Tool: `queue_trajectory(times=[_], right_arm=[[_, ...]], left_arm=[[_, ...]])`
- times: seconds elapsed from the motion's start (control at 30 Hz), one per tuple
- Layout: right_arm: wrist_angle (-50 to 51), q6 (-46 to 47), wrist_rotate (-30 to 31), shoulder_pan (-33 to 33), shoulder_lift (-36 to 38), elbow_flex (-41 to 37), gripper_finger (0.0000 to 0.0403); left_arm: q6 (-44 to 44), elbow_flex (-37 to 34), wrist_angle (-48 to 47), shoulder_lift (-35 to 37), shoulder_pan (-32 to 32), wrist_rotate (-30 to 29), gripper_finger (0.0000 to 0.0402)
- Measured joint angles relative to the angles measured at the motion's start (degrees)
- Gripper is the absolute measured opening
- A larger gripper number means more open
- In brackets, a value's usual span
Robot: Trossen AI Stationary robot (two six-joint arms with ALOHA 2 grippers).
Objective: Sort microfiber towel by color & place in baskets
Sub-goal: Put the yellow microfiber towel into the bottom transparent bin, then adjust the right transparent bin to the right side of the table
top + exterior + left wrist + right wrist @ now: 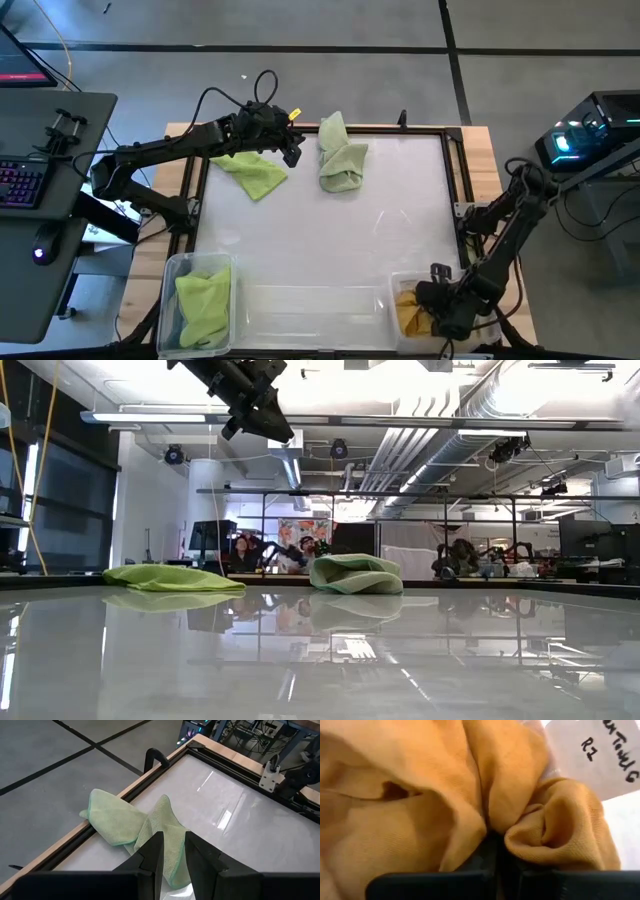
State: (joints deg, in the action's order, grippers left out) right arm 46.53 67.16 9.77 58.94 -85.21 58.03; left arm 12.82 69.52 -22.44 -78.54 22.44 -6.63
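Note:
My left gripper (291,150) hangs above the far part of the white surface, high in the low view (262,417), open by a narrow gap (173,854) and touching nothing. A lime green towel (254,173) lies flat just left of it. A crumpled pale green towel (340,158) (131,822) lies to its right, one corner over the far black frame. The near-left clear basket (171,275) holds a lime green towel (203,300). My right gripper (437,298) is down in the near-right clear basket (398,281), shut on an orange towel (425,790). My right gripper pinches a bunched fold of the orange towel (492,822) between its two fingers, several layers puckering toward the pinch. It comes from above, slanting down into the near-right basket. The towel lies bunched in the basket around the fingertips.
A black frame (455,170) borders the white surface, with a wooden rim beyond it and a black clamp (156,757) at the far edge. A labelled white paper (600,750) lies by the right basket. The middle of the surface (330,240) is bare.

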Motion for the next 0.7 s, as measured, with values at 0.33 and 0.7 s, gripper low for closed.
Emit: queue_trajectory(times=[0.33, 0.7], right_arm=[[5.5, -1.4, 1.2, 0.0, 0.0, 8.4, 0.008], [20.4, -4.8, 6.0, -2.7, 0.1, 22.6, 0.0146]], left_arm=[[0.0, 0.0, 0.0, 0.0, 0.0, 0.0, 0.0064], [0.0, 0.0, 0.0, 0.0, 0.0, 0.0, 0.0064]])
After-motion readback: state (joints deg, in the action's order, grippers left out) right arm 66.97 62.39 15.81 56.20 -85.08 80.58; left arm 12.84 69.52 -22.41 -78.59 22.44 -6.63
